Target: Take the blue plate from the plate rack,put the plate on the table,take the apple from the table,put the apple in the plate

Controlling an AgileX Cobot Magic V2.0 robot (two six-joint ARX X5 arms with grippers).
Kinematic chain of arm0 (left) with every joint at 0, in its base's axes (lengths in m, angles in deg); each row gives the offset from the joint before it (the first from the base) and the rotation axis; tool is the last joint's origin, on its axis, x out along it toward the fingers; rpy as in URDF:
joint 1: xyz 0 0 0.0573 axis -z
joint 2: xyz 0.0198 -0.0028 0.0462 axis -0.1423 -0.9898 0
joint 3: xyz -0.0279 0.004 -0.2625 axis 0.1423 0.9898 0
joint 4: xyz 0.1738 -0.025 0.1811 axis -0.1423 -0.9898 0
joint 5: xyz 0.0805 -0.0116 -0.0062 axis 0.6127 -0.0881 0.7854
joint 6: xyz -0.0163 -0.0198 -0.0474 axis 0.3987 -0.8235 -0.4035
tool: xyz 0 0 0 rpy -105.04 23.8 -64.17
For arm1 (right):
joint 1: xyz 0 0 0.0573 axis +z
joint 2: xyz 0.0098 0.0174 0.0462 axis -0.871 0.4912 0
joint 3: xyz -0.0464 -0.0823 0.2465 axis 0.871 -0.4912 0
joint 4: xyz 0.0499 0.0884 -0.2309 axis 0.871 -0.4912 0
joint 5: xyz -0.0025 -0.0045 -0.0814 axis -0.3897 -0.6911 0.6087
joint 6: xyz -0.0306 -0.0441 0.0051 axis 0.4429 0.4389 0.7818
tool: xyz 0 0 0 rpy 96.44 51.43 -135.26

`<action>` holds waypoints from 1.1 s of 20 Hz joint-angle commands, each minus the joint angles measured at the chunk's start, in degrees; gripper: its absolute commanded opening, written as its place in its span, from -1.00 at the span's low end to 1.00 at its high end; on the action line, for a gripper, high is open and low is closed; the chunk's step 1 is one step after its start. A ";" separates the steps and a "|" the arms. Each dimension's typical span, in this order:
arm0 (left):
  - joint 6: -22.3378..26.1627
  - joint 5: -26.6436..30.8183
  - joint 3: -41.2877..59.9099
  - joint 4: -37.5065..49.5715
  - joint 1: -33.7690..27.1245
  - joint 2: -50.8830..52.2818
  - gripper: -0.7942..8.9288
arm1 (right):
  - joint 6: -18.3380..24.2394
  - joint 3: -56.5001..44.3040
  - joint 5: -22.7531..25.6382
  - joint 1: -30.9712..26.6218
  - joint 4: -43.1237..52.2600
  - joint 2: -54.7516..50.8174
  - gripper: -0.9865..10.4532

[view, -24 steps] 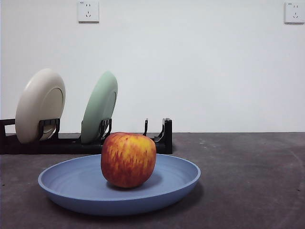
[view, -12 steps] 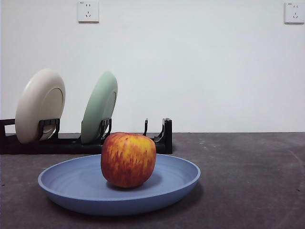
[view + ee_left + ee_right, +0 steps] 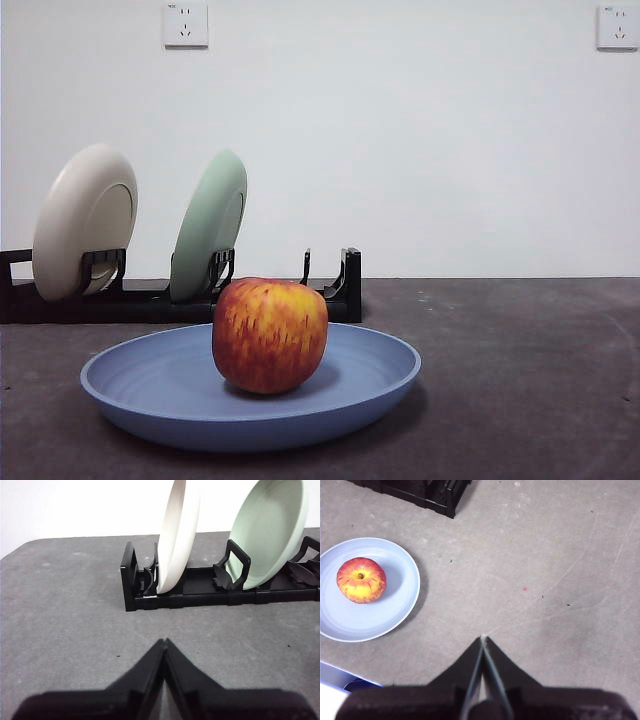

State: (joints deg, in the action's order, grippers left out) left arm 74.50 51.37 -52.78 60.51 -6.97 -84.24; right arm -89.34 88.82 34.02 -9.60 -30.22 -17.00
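The left gripper [image 3: 164, 642] shows two matte black jaws, wedge-shaped and tapering to thin tips, rising from a broad black base (blurred by closeness). The right gripper [image 3: 483, 639] looks alike, though a pale grey strip lines its jaws' inner edges.

A plain white wall [image 3: 430, 150] carries two sockets [image 3: 185, 23].

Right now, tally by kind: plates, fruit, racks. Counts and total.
Plates: 3, namely the blue plate on the table, the cream plate and the pale green plate in the rack
Apples: 1, the apple in the blue plate
Racks: 1, the plate rack
Total: 5
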 commanded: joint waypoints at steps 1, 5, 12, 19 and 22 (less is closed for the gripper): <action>3.63 -4.00 0.59 0.04 -0.22 0.15 -0.84 | -0.68 -0.07 0.26 0.04 -1.01 0.00 -0.83; 4.52 -4.83 0.59 0.07 -0.22 0.15 -0.84 | -0.68 -0.04 0.26 0.04 -1.01 0.00 -0.83; 4.31 -5.05 0.59 0.46 -0.22 -0.96 -0.84 | -0.66 -0.07 0.26 0.04 -1.01 -0.02 -0.83; 4.33 -5.05 0.59 0.46 -0.22 -1.92 -0.84 | -0.68 -0.07 0.26 0.04 -1.01 0.00 -0.83; 4.33 -5.05 0.59 0.46 -0.22 -2.03 -0.84 | -0.66 -0.07 0.24 0.04 -1.05 0.00 -0.83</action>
State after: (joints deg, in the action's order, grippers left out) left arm 78.20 46.67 -52.78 60.56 -7.01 -86.23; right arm -89.34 88.82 34.02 -9.60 -30.22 -17.00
